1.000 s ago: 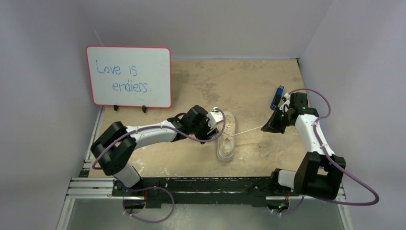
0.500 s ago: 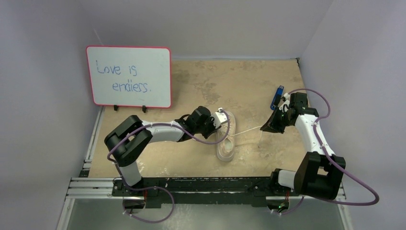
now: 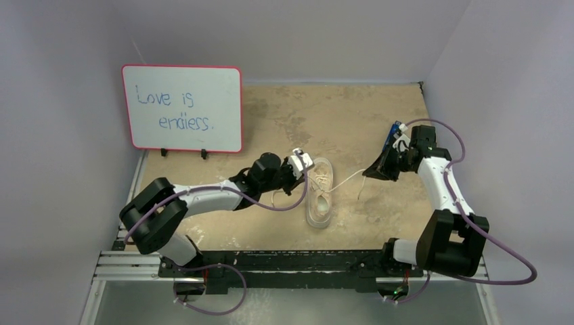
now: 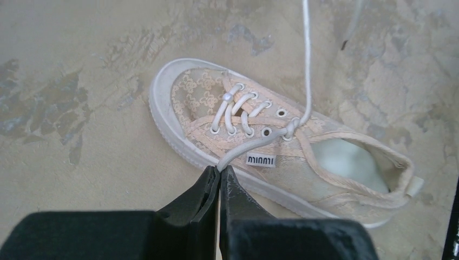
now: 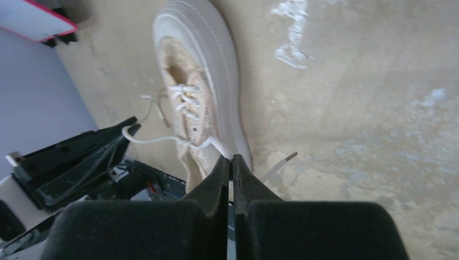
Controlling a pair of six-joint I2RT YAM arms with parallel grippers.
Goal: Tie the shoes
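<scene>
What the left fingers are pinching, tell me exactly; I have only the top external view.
Observer: The left gripper is shut on a white lace, which runs up to a crossing by the top eyelets of the sneaker.
Operator: Now report the right side.
Observer: The right gripper is shut on the other strand. Its tipped end sticks out free beyond the grip.

My left arm (image 3: 203, 198) and right arm (image 3: 443, 189) look alike: white links, chunky black joints, a purple cable (image 3: 464, 145) looping along each, matte black wedge fingers (image 4: 189, 216).
</scene>
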